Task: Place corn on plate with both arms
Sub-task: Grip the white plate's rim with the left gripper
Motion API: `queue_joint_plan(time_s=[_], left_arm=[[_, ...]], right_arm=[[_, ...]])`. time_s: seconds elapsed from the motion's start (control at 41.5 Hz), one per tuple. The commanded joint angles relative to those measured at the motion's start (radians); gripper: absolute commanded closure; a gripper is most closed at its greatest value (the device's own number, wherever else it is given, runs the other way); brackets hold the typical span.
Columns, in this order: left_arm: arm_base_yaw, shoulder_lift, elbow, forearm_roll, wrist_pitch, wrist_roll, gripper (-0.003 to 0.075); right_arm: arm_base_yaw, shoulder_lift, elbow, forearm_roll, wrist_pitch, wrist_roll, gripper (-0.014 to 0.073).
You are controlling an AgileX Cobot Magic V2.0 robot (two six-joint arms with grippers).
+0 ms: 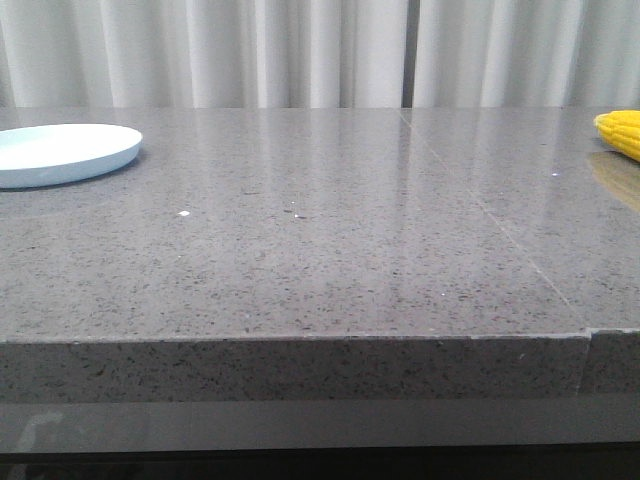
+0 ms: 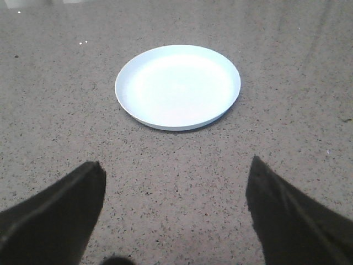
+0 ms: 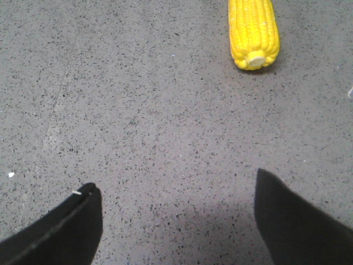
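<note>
A bright yellow corn cob (image 3: 253, 32) is lying on the grey speckled stone counter (image 1: 320, 250), ahead of the spread, empty right gripper (image 3: 176, 215). The spread left gripper (image 2: 175, 212) is facing a round pale blue plate (image 2: 177, 86), well apart from the corn.

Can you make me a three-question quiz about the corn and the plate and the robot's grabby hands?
1. Where is the corn?
A. on the plate
B. on the table, far right
C. held in jaws

2. What colour is the plate?
A. pale blue-white
B. red
C. black

3. How are the jaws of the left gripper and right gripper?
A. both shut
B. both open
C. one grips corn

Answers: B, the corn lies on the table at the right edge, plate far left. A, the plate looks pale blue-white. B, each wrist view shows jaws spread with bare table between.
</note>
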Motion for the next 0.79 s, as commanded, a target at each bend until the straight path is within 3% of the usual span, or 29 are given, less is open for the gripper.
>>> queue_joint_plan(time_s=[0.0, 0.313, 0.433, 0.53, 0.771], left_arm=[[0.001, 0.034, -0.031, -0.002, -0.069, -0.001, 0.0176], [0.003, 0.286, -0.187, 0.081, -0.011, -0.001, 0.0176], [0.069, 0.427, -0.282, 0.073, 0.013, -0.001, 0.0176], [0.148, 0.539, -0.365, -0.01, 0.066, 0.008, 0.0176], [0.268, 0.779, -0.509, -0.437, 0.101, 0.323, 0.0176]], right_arm=[[0.0, 0.001, -0.035, -0.006, -0.067, -0.008, -0.002], [0.0, 0.001, -0.035, -0.006, -0.066, -0.008, -0.002], [0.0, 0.001, -0.035, -0.006, -0.066, -0.008, -0.002], [0.0, 0.001, -0.035, -0.006, -0.066, -0.008, -0.002], [0.0, 0.001, -0.035, -0.006, -0.066, -0.008, -0.002]])
